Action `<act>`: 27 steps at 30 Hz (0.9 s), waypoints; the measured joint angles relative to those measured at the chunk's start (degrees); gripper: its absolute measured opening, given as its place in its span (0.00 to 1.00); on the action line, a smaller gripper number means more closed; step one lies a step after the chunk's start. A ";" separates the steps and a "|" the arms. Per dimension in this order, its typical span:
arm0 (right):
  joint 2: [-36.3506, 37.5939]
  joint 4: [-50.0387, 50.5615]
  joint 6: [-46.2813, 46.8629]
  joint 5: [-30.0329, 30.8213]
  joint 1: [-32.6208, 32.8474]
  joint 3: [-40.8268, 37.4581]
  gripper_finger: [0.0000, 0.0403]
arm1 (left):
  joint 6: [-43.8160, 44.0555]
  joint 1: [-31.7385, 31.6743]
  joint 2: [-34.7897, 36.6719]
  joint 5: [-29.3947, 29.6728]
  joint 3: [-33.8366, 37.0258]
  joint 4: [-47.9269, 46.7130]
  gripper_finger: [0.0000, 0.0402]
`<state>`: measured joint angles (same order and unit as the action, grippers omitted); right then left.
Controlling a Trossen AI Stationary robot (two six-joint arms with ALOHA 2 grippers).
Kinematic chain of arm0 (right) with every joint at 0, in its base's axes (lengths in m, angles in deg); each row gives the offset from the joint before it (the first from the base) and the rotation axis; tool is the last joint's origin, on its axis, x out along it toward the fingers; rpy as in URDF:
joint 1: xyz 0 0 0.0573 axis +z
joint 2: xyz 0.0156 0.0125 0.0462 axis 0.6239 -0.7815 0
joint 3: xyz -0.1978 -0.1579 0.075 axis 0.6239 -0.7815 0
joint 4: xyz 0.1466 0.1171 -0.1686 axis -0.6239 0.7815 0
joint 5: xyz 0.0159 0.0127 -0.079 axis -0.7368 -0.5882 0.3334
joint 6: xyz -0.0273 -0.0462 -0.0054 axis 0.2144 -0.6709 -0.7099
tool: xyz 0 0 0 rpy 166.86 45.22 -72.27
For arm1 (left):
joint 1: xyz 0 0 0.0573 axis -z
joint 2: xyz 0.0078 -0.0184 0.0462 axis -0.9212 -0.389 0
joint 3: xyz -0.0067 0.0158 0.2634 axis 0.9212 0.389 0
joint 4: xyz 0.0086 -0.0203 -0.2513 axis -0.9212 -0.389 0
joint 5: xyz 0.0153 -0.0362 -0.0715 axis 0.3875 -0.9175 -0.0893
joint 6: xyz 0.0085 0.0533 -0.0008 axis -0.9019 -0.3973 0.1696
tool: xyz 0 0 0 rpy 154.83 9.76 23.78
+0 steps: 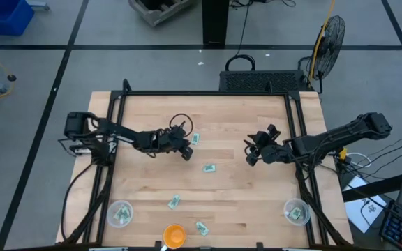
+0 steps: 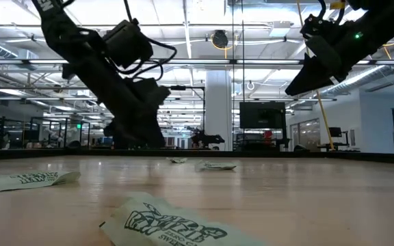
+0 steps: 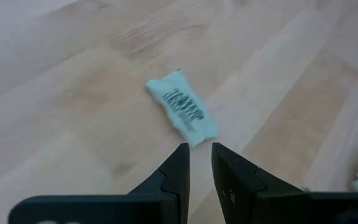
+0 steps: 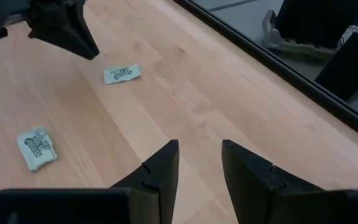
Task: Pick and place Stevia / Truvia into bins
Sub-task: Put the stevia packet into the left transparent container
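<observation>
Several pale green and white sachets lie flat on the wooden table: one (image 1: 195,139) beside my left gripper, one (image 1: 209,168) mid-table, and two near the near edge (image 1: 174,202) (image 1: 201,227). My left gripper (image 1: 185,150) hovers low with a narrow gap between its fingers. In the left wrist view the gripper (image 3: 199,152) has the first sachet (image 3: 182,107) just beyond its fingertips, untouched. My right gripper (image 1: 250,152) (image 4: 199,149) is open, raised over bare wood right of centre. The two clear cups (image 1: 121,213) (image 1: 296,211) stand at the near corners, each showing pale green inside.
An orange bowl (image 1: 174,235) sits at the near edge between the cups. A black frame rail (image 1: 208,93) runs along the far edge and down both sides. The right wrist view shows my left gripper (image 4: 61,25) across the table, with two sachets (image 4: 122,73) (image 4: 37,148) between.
</observation>
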<state>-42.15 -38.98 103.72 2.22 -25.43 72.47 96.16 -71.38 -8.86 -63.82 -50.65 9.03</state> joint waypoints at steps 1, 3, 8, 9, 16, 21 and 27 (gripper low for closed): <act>0.00 0.02 -0.01 -0.02 0.00 0.00 0.28 | -0.16 -0.12 -0.96 -0.20 0.00 2.00 0.18; 0.00 0.02 -0.02 0.00 -0.02 0.00 0.28 | -0.46 -0.46 -2.52 -0.34 0.00 4.11 0.18; 0.00 0.02 -0.02 0.00 -0.09 0.00 0.28 | -0.37 -1.19 -5.60 -0.37 0.00 5.29 0.18; 0.00 0.04 -0.02 0.00 -0.09 0.00 0.28 | -0.35 -1.31 -5.90 -0.37 0.00 5.29 0.18; 0.00 0.04 -0.19 0.01 -0.09 0.00 0.28 | -0.26 -1.40 -6.40 -0.32 0.00 6.68 0.18; 0.00 0.04 -0.21 0.00 -0.09 0.00 0.28 | -0.26 -1.40 -6.40 -0.34 0.00 8.39 0.18; 0.00 0.04 -0.21 0.02 -0.09 0.00 0.28 | -0.20 -1.93 -6.40 0.03 0.00 8.68 0.18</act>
<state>-42.15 -38.94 103.51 2.24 -25.52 72.47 95.96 -73.31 -15.26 -63.80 -50.65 17.71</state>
